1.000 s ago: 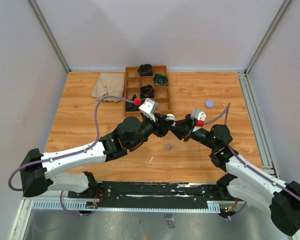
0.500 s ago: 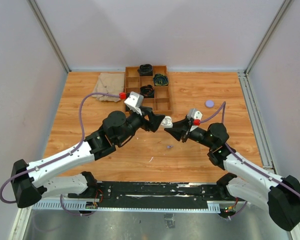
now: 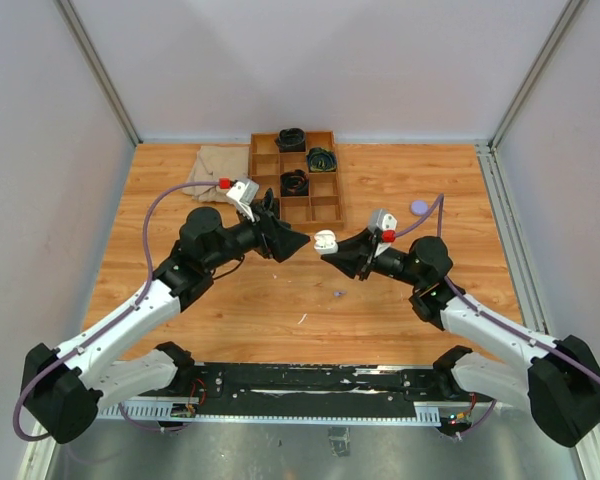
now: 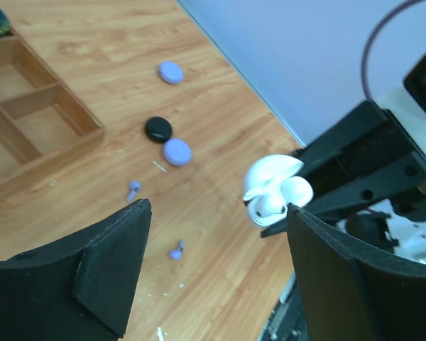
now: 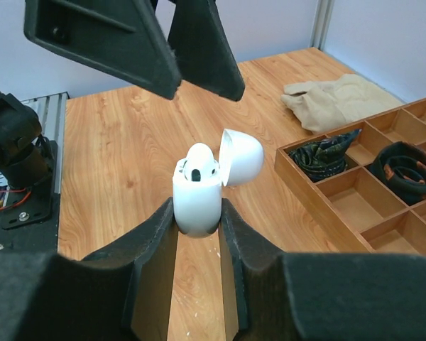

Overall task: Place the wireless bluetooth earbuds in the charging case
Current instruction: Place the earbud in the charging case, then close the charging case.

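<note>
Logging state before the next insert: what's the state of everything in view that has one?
charging case: lid open, held above the table
white earbud: seated in the charging case
right gripper: shut on the charging case
left gripper: open, empty
lilac earbuds: two, loose on the table
beige cloth: crumpled

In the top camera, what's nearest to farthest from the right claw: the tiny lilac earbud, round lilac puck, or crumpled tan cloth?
From the right claw:
1. Tiny lilac earbud, just below it in the picture.
2. Round lilac puck, up and to the right.
3. Crumpled tan cloth, far up on the left.
</note>
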`<state>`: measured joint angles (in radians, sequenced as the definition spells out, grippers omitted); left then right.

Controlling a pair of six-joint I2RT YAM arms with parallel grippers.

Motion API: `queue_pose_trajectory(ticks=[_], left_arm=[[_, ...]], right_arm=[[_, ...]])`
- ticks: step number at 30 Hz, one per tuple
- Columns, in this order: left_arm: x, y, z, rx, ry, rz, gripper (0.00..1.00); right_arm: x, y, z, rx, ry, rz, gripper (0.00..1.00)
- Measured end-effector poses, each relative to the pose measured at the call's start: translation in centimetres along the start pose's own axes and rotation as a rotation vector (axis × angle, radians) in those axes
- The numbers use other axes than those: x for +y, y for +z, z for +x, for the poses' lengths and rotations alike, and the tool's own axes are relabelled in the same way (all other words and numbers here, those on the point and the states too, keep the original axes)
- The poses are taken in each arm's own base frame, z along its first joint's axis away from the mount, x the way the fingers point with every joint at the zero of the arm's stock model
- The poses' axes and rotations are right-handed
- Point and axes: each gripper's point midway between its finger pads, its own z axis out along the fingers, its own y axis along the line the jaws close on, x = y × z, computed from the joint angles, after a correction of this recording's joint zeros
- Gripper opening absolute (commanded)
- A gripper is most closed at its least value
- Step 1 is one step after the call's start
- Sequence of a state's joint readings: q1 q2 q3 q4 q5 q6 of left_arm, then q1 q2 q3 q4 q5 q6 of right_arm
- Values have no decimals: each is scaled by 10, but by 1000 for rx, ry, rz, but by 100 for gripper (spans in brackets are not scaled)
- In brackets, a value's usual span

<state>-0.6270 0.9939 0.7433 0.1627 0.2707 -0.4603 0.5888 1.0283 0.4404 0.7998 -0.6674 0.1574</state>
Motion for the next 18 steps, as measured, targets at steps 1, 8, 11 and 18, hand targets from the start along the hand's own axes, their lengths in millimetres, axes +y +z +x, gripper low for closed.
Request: queue_pose_trajectory(ticks=[1,8,11,18], left_arm=[[-1,-1,2,9,-14,20,83],[-15,0,0,25,-110,160,86],[-18,1,5,39,-154,200,86],[-28,3,13,63,-230,279,86]], right_arm=[[0,1,0,0,2,-6,11],[5,4,2,2,26,-42,12],[7,4,0,-3,28,-52,11],[10,10,-14,-25,44,-82,12]])
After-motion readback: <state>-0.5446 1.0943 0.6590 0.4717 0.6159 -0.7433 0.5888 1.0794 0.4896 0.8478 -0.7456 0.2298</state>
